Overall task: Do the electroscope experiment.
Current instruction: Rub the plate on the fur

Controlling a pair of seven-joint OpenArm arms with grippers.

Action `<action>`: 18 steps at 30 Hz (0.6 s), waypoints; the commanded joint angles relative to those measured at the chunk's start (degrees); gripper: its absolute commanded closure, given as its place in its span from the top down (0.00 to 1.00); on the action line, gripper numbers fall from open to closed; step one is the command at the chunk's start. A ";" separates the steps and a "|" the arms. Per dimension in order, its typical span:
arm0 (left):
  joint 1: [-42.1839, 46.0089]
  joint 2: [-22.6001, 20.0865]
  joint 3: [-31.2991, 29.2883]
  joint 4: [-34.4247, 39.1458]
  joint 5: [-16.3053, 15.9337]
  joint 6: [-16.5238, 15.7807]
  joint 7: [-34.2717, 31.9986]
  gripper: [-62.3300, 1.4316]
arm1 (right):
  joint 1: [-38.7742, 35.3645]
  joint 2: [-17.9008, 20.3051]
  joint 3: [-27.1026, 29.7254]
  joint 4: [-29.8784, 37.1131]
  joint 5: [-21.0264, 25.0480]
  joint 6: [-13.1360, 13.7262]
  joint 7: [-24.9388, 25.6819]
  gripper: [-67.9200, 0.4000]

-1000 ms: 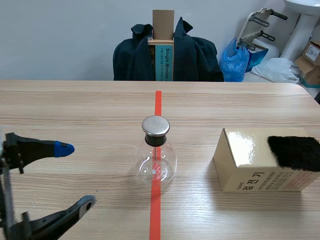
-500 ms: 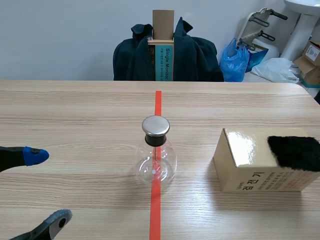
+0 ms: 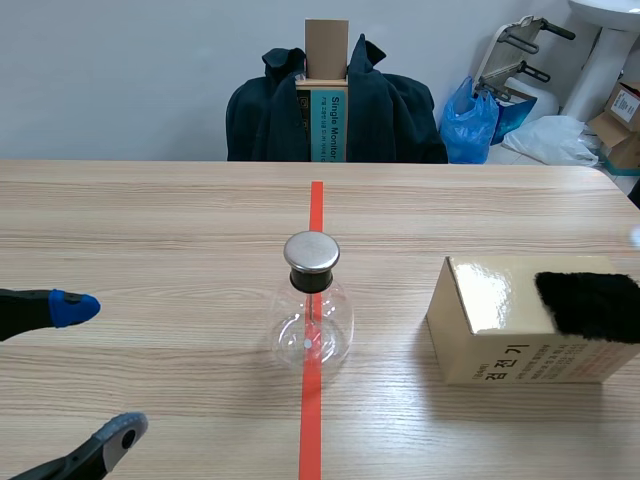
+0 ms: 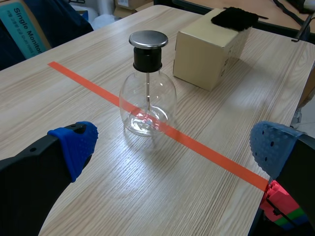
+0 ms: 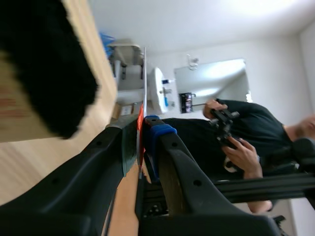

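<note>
Wood table [image 3: 150,220], flask [image 3: 311,310] at centre.
Noted left gripper [image 4: 172,142] spread facing flask; wrist view alone shows right gripper [image 5: 142,135] pinching thin rod [image 5: 144,78].

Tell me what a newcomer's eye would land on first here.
The glass flask with a metal cap stands centrally on the orange tape line. To its right sits a cardboard box with a black furry cloth on top. The left gripper hangs open at the near left.

In the scene view, the left gripper [image 3: 100,370] is cut off behind its fingertips, and the box [image 3: 500,350] and the black pad [image 3: 590,305] on it are cut off at one end. In the right wrist view, the black pad is blurred. The thin strip [image 5: 144,78] clamped in the right gripper [image 5: 142,132] is partly hidden by the fingers, and its kind cannot be determined.
</note>
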 commanded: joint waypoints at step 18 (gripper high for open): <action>-0.17 0.28 0.37 0.28 -0.35 0.09 -0.74 1.00 | -0.13 0.68 -2.12 -6.19 -10.67 -0.63 0.98 0.02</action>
